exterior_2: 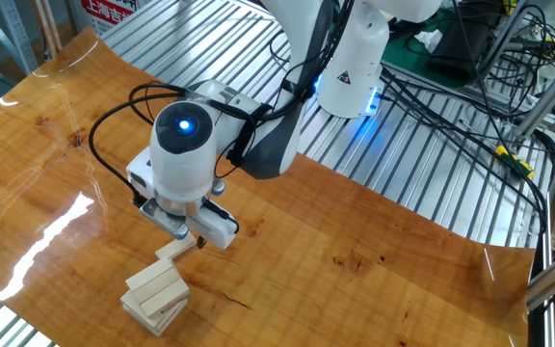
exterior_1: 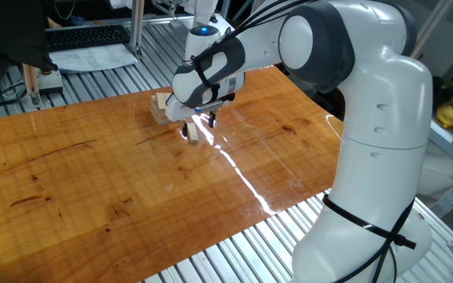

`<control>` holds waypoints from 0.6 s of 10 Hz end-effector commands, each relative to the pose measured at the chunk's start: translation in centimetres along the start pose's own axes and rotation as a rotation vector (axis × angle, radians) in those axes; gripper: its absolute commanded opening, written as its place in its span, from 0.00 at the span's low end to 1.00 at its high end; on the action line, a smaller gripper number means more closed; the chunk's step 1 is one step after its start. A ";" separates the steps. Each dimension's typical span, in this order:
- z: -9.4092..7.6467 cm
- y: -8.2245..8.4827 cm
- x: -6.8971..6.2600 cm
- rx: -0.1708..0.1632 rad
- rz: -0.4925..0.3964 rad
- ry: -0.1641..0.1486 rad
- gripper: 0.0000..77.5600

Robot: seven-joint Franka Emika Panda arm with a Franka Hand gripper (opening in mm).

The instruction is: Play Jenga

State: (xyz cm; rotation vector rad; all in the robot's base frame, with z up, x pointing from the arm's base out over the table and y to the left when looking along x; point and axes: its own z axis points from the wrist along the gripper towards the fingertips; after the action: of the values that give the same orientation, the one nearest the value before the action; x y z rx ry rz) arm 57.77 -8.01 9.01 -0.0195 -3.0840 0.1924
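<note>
A: Gripper [exterior_1: 194, 128] low over the table [exterior_1: 93, 181], apparently open around the loose block [exterior_1: 191, 132] — though pads mostly hidden under the wrist housing.

B: Agreed, probably letting go of it. From the other fixed view, loose block [exterior_2: 175, 250] poking out beneath the hand, tilted, just beside the stack [exterior_2: 154, 294].

A: Stack [exterior_1: 160, 107] near the table's far edge, few layers, close behind the gripper.

B: Step in hand: releasing the block, judging by the open fingers. Next: lift the open hand clear, gently, without nudging the block.

A: The block seems to rest on the table. Stack's near face partly blocked by the arm.
</note>
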 end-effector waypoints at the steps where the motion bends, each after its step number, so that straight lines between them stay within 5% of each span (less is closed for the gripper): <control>1: -1.3 0.3 -0.3 -0.014 -0.002 0.010 1.00; 6: -4.2 1.0 -0.7 -0.029 0.000 0.009 1.00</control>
State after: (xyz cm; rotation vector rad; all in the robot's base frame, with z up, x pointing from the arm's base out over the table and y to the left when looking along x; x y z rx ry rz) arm 58.37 -6.90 11.63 -0.0154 -3.0740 0.1480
